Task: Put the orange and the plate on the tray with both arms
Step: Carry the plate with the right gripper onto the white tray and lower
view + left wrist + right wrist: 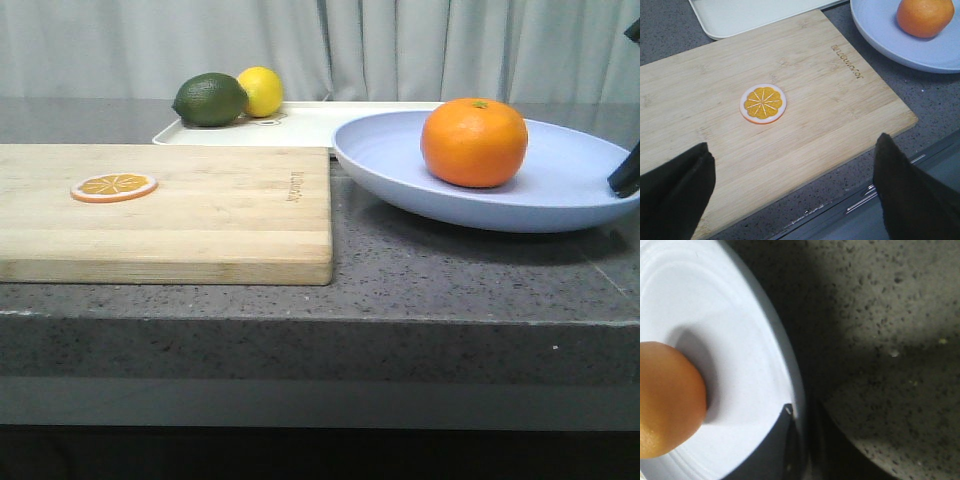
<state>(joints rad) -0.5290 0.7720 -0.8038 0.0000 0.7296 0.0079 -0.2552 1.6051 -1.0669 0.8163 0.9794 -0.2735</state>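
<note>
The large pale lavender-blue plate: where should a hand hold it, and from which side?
Grip the thin rim of the pale lavender-blue plate on the robot's right side, one finger above and one below. The whole bright-orange fruit fills its middle, and the right hand is already at that edge.

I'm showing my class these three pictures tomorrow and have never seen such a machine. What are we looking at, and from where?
This is a robot with two arms, each ending in a two-fingered gripper. One picture looks forward over the counter; the other two come from cameras on the wrists.

On the counter lie a wooden cutting board with an orange slice on it, and behind it a cream tray carrying an avocado and a lemon. An orange sits on a pale blue plate.

The left gripper hangs open above the board, holding nothing. The right gripper pinches the plate's rim, and the plate looks lifted off the counter.
</note>
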